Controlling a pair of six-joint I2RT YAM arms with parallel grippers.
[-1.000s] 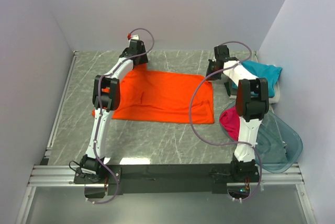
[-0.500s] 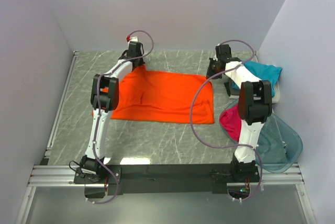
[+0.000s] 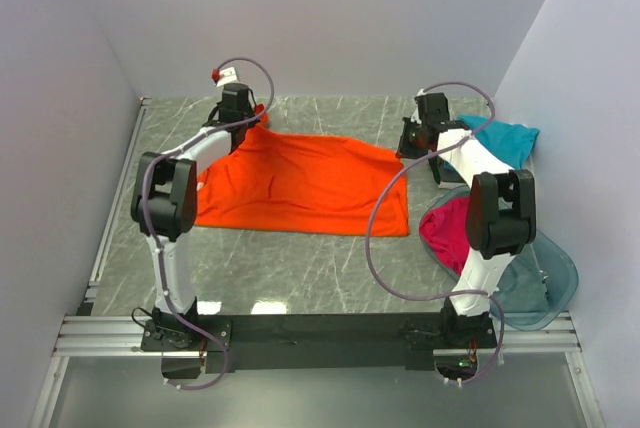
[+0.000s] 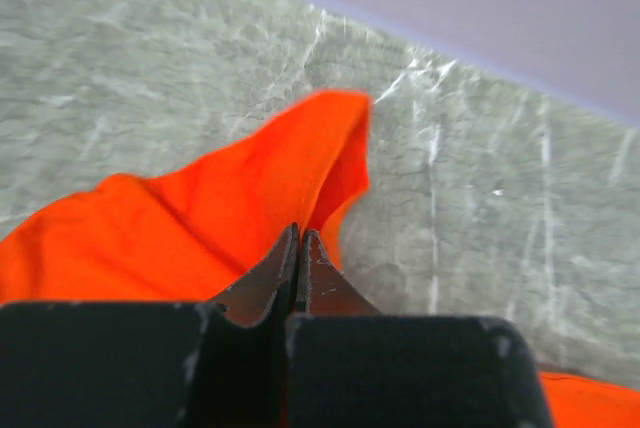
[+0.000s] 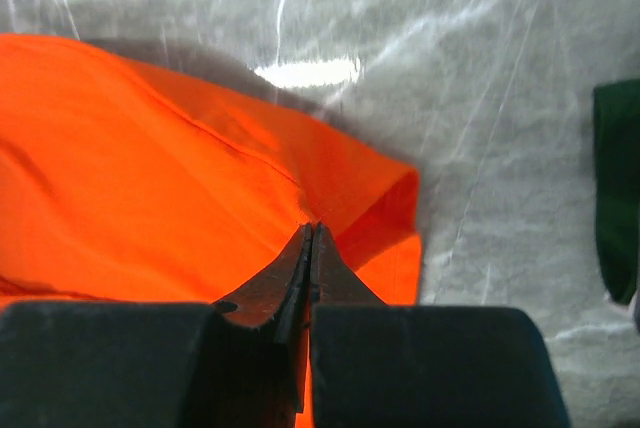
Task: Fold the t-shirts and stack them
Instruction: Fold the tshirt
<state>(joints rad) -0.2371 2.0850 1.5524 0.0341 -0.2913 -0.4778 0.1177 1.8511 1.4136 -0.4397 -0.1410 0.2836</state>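
The orange t-shirt (image 3: 300,183) lies spread across the middle of the table (image 3: 300,278). The left gripper (image 4: 300,243) is clamped on its far left corner, and the right gripper (image 5: 310,238) pinches its far right corner.

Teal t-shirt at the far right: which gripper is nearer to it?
Right. The right gripper, shut on the orange t-shirt at its far right corner, sits just left of the teal t-shirt; the left gripper pinches the far left corner, much farther away.

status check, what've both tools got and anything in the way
Left tool shut on orange tee far-left corner. Right tool shut on its far-right corner. Teal tee and magenta tee lie off to the right.
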